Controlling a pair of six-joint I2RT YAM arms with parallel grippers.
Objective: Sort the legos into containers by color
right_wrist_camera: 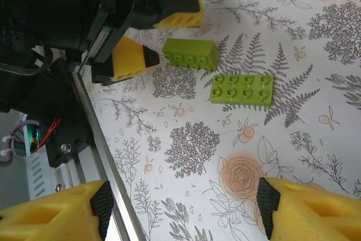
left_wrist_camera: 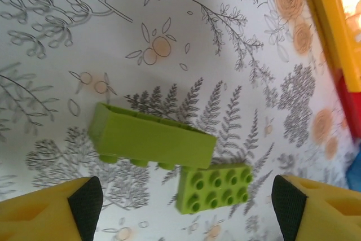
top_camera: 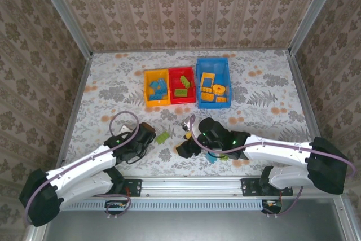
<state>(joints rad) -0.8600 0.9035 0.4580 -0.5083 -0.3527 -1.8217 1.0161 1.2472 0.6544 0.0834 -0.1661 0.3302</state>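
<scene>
**Green pickup at the near edge: crowded approach**

Location: near centre of the flower-printed desk (top_camera: 113, 83), between the two arms.

- Two light green studded plastic bricks lie here. The long green brick (left_wrist_camera: 152, 139) is tipped on its side. The flat green brick (left_wrist_camera: 214, 187) sits studs up just beside it, and the two meet or nearly meet at one corner.
- The left fingers (left_wrist_camera: 86, 198) are spread wide with nothing in hold. In the left wrist view the flat brick lies about midway between the pads.
- The right fingers (right_wrist_camera: 101, 201) are also spread wide and empty. In the right wrist view both bricks lie ahead, with the left arm's head close beside them.
- Far centre holds three open plastic bins. The small yellow-orange bin (top_camera: 157, 104) has blue pieces, the small red bin (top_camera: 171, 86) has green ones, and the larger blue bin (top_camera: 213, 60) has orange ones. I judge these two bricks belong in the red bin.

Doing the step well:
- Only one arm should go in, since both point at the same spot and a knock looks likely. The left seems better placed, so the right should hold off.
- Take the flat brick first, with the pads on its smooth long sides.
- Drop straight down, because a slanted approach would push the tipped neighbour.
- Go low before closing, as a grip on the studs alone could slip.
- The tipped brick should be gripped across its broad faces.
</scene>
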